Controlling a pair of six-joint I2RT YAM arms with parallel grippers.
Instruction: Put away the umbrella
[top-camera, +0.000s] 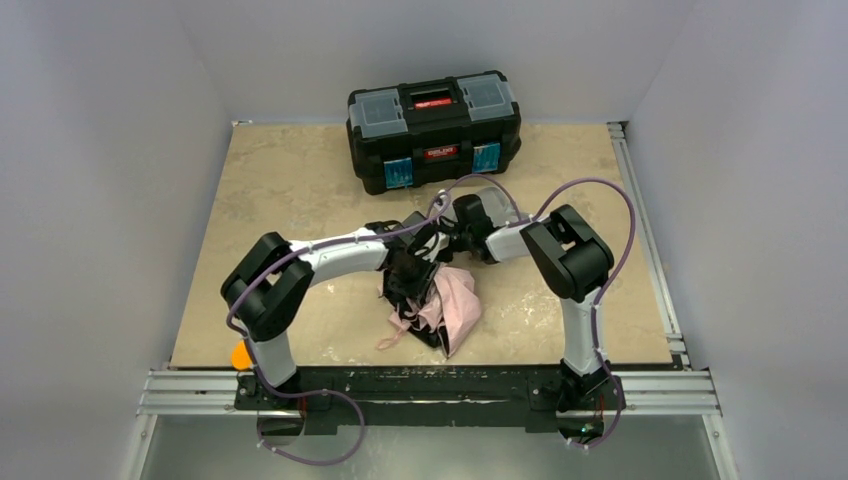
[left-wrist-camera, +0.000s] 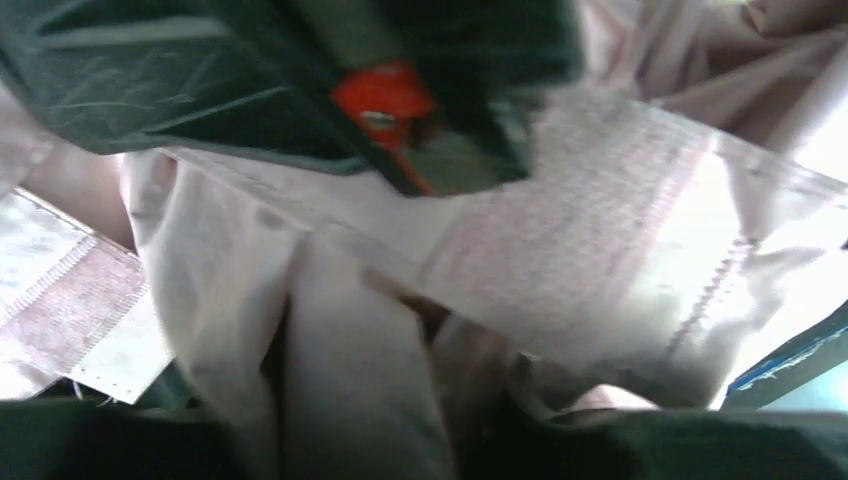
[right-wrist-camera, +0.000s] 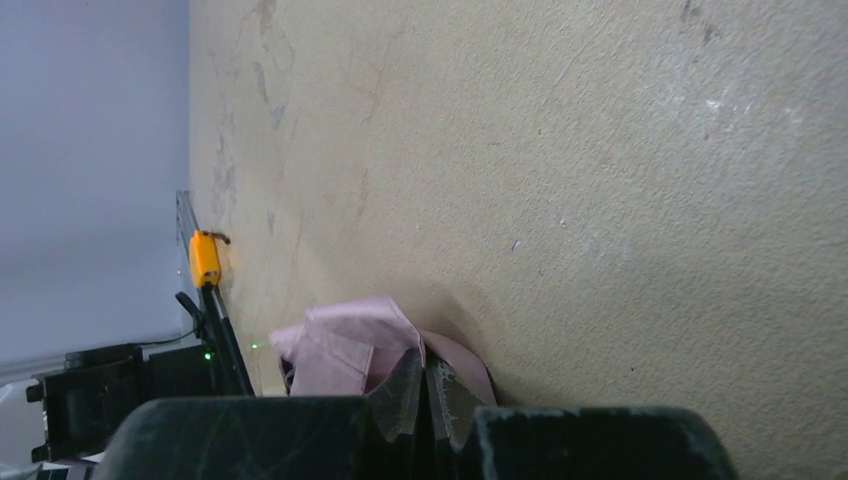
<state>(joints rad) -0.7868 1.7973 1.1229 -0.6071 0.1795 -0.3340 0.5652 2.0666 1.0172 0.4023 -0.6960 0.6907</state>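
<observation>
The pale pink umbrella (top-camera: 456, 306) lies crumpled on the table just in front of the arms, with its black ribs (top-camera: 408, 292) bunched at its left. My left gripper (top-camera: 409, 280) points down into the ribs and fabric. Its view is filled by pink fabric (left-wrist-camera: 350, 370) that gathers into the jaws and covers the fingertips. My right gripper (top-camera: 438, 243) reaches in from behind. In its wrist view, its fingers (right-wrist-camera: 405, 385) are pressed together with a peak of pink fabric (right-wrist-camera: 345, 345) pinched at their tips (right-wrist-camera: 425, 372).
A black toolbox (top-camera: 433, 128) with blue latches stands closed at the back of the tan table (top-camera: 290, 180). A small orange object (top-camera: 240, 354) sits at the front left edge, also in the right wrist view (right-wrist-camera: 205, 257). A dark blurred part with an orange-red piece (left-wrist-camera: 385, 100) hangs close above the fabric.
</observation>
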